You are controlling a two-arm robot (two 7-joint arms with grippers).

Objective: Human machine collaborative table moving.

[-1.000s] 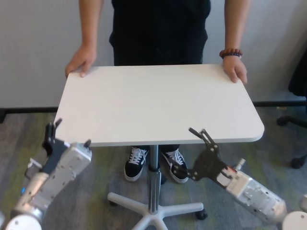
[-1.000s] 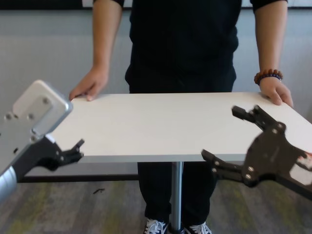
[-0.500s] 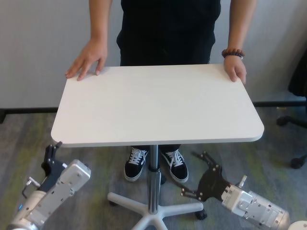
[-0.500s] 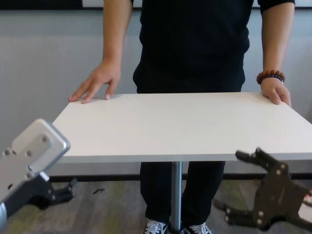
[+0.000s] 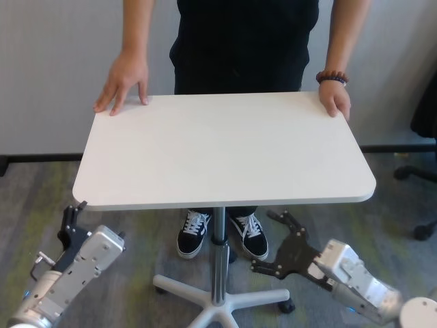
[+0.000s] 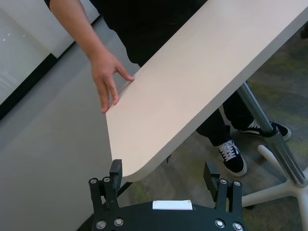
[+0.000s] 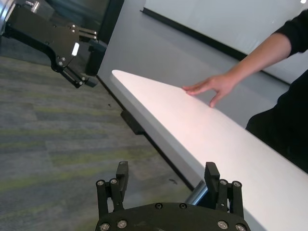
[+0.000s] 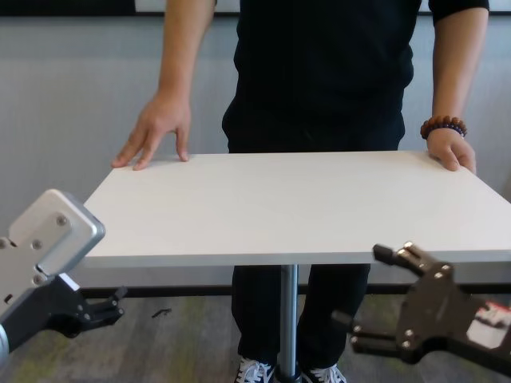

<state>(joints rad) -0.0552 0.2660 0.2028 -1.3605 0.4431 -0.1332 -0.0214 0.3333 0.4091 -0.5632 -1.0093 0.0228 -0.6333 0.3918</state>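
White rectangular table [image 5: 225,147] on a silver centre pole [image 5: 218,256], standing between robot and person [image 5: 242,41]. The person's two hands [image 5: 123,82] rest on the far corners; a bead bracelet [image 5: 330,77] circles one wrist. The left gripper [image 5: 72,222], fingers spread and empty, hangs below the table's near left corner. The right gripper [image 5: 276,242], likewise spread and empty, hangs below the near edge, right of the pole. Neither touches the table.

grey-green carpet [image 5: 136,232], plain grey wall [image 5: 48,68], probably an office chair base [image 5: 420,174] at far right edge.
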